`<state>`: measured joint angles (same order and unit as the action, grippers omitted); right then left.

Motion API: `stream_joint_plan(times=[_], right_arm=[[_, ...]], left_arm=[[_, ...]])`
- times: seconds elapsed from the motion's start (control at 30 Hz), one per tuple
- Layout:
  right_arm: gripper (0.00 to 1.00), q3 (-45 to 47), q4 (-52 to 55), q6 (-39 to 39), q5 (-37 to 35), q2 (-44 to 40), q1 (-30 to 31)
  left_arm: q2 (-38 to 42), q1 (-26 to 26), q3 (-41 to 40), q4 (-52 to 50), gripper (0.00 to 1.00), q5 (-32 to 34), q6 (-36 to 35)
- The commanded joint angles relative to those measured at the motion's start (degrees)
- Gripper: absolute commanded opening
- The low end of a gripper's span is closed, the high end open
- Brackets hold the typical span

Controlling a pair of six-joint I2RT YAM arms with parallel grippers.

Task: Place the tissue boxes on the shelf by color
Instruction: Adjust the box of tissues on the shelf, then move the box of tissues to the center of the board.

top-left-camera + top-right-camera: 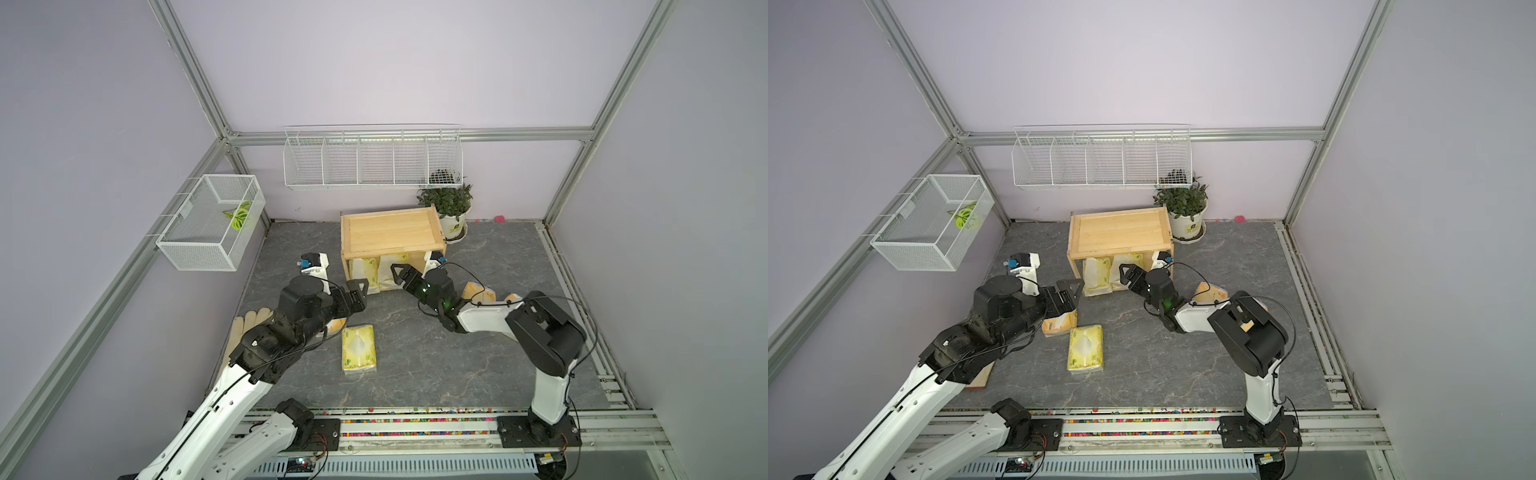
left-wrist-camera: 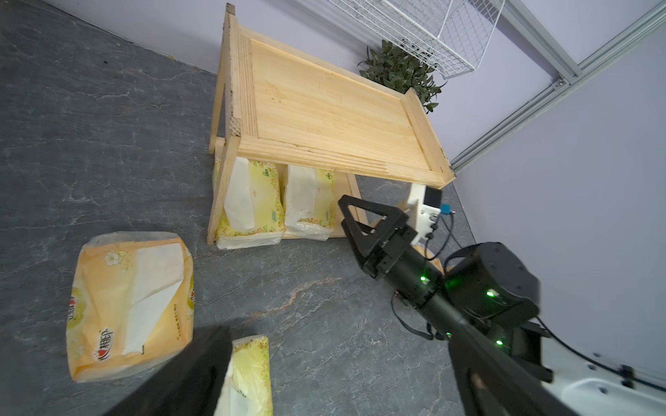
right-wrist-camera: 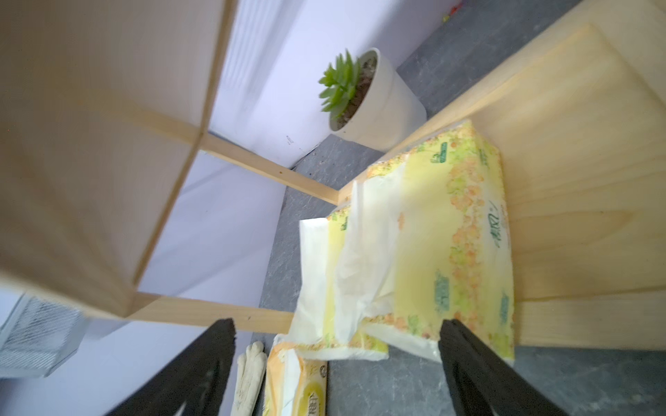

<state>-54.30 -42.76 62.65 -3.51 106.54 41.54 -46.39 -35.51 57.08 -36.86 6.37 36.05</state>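
Our right gripper [image 1: 400, 275] gapes empty before the shelf [image 1: 390, 230], whose lower level holds two lemon tissue packs [image 1: 365, 270] at its left and middle. A third lemon pack [image 1: 358, 348] lies in the middle of the desk [image 1: 415, 353]. An orange pack [image 1: 1059, 325] lies near our left gripper [image 1: 358, 293]; its jaws stand open.

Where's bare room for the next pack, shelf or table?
Shelf top tray: bare inside its rim. Lower tier: slot between two lemon packs and right post, right gripper open before it. Table: bare between loose lemon pack and right arm. Crowded by left gripper.
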Motion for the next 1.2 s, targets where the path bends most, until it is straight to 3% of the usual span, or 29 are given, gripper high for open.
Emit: stream_joint_plan(times=[0.0, 0.13, 0.3, 0.53, 0.7, 1.17], right_arm=[[0.94, 3.3, 2.9, -3.3, 2.0, -6.8, 1.4], [0.95, 5.6, 11.3, -4.3, 4.3, -13.0, 2.5], [0.95, 6.2, 26.2, -7.5, 9.9, -19.3, 3.8], [0.95, 10.7, 38.7, -10.0, 17.2, -25.3, 4.7], [0.96, 14.2, 39.4, -9.2, 22.7, -26.0, 4.9], [0.94, 19.7, 28.5, -3.2, 26.8, -24.2, 5.0]], left_arm=[[3.1, 0.2, -2.8, -4.8, 1.00, 2.3, 5.3], [7.3, 0.3, -6.8, -9.9, 1.00, 3.3, 11.8], [7.9, 0.3, -11.4, -14.1, 1.00, -0.5, 15.7], [9.3, 0.2, -21.1, -10.2, 1.00, -5.8, 20.4], [8.6, -0.5, -26.2, -4.7, 1.00, -8.3, 21.8], [3.7, -1.9, -34.6, 7.9, 1.00, -8.7, 21.3]])
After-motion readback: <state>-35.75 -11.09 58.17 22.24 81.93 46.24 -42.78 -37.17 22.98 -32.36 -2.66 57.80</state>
